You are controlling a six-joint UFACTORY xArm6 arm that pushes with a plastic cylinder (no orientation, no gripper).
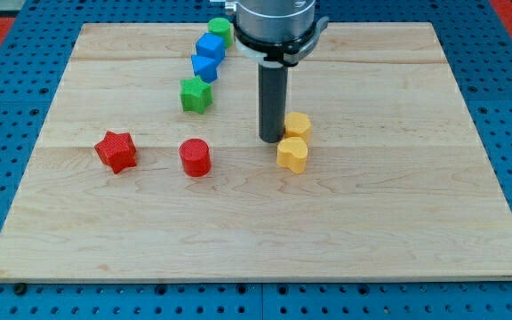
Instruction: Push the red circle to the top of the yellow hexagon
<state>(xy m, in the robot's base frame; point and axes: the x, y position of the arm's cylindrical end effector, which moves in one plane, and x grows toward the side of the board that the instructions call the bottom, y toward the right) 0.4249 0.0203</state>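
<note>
The red circle [196, 157] lies on the wooden board [372, 231] left of centre. The yellow hexagon [298, 124] sits near the middle, with a second yellow block [292, 154], heart-like in shape, touching it just below. My tip [270, 140] rests on the board right against the left side of the two yellow blocks, about a hand's width to the right of the red circle. The rod rises straight up to the arm's head at the view's top.
A red star [116, 151] lies left of the red circle. A green star [196, 94], two blue blocks [205, 68] [211, 47] and a green circle [220, 29] form a line running toward the view's top.
</note>
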